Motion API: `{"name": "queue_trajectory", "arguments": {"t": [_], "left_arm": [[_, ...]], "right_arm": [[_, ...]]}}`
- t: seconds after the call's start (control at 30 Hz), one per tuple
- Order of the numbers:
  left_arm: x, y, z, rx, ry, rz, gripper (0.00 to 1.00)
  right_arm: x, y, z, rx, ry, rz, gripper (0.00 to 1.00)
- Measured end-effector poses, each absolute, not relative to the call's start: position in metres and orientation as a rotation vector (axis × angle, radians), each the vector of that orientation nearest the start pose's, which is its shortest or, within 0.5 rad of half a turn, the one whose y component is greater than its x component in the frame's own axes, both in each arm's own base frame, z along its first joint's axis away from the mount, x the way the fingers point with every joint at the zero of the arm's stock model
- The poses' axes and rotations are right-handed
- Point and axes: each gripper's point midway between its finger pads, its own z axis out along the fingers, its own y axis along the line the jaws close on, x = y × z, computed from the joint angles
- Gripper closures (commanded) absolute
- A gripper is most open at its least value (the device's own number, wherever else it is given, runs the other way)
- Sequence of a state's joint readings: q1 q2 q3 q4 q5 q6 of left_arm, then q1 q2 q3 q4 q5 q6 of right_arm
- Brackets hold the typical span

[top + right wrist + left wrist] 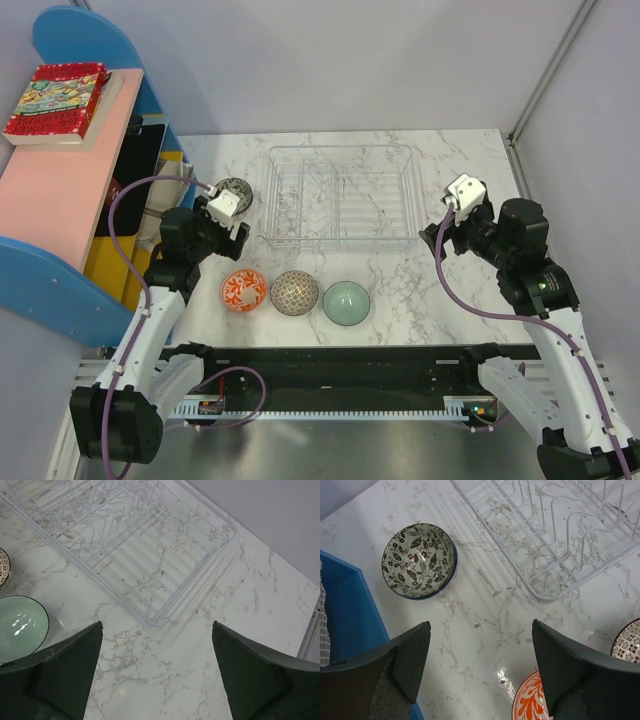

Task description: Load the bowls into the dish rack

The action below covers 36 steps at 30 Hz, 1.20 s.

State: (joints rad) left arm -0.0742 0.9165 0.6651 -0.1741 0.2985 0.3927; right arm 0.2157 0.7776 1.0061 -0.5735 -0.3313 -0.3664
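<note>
a blue shelf (355, 615) holding books (57, 100) stands close beside the leaf-patterned bowl (419, 561)

Marble table (440, 310), grey walls (330, 60), blue-pink shelf (60, 190).

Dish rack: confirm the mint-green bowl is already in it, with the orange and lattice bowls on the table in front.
Not right. The dish rack holds nothing; the mint-green bowl sits on the table in front, in a row with the orange bowl and lattice bowl. The top external view shows it.
</note>
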Motion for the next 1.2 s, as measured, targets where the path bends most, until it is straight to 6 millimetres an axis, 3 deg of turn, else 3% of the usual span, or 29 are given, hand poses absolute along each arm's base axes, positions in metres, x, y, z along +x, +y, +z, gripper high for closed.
{"name": "queue_trajectory", "arguments": {"t": [0.5,0.63,0.73,0.93,1.03,1.2], "left_arm": [[0.316,-0.063,0.183,0.659,1.865,-0.106,0.08],[0.324,-0.063,0.173,0.703,1.889,-0.098,0.12],[0.350,-0.061,0.166,0.743,1.926,-0.074,0.18],[0.429,-0.051,0.154,0.788,1.988,0.034,0.25],[0.465,-0.044,0.147,0.812,2.007,0.096,0.34],[0.513,-0.036,0.149,0.870,2.001,0.176,0.35]], "right_arm": [[0.259,0.103,0.291,-0.771,1.741,0.214,0.02],[0.260,0.103,0.289,-0.783,1.740,0.210,0.03],[0.263,0.104,0.285,-0.790,1.752,0.211,0.02],[0.266,0.105,0.277,-0.803,1.773,0.213,0.02],[0.266,0.106,0.276,-0.808,1.773,0.214,0.02],[0.267,0.106,0.273,-0.816,1.778,0.212,0.02]]}}
